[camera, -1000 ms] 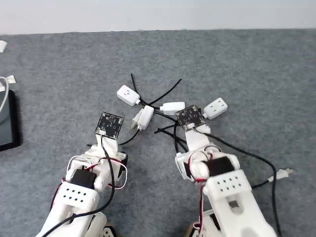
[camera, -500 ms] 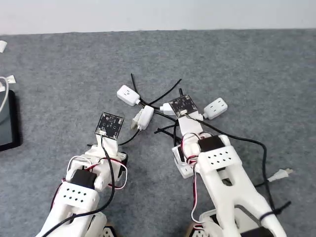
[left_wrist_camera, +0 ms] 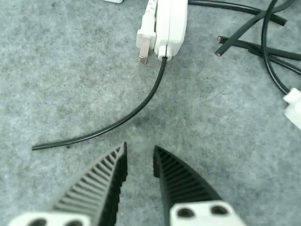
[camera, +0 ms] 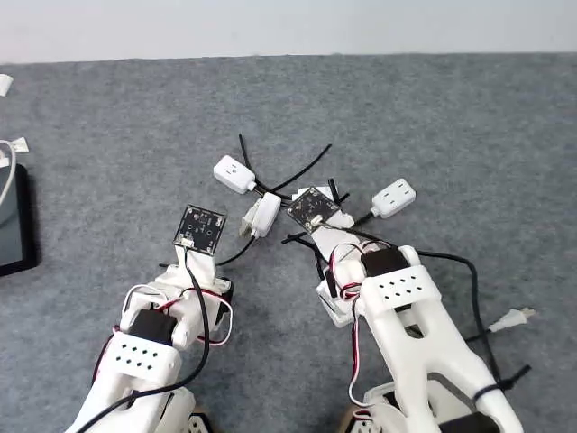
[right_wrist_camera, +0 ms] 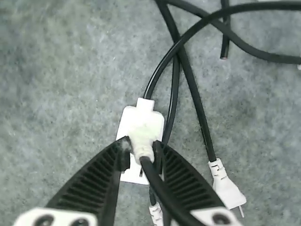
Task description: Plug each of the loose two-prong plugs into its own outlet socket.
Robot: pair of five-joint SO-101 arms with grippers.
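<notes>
My right claw is clenched on a white connector, whose black cord trails off across the carpet. Over the last second that arm has mostly just turned its claw in place. I judge the grab is made and mating comes next. My left claw hasn't moved. It hangs slightly parted and empty near a loose plug.
</notes>
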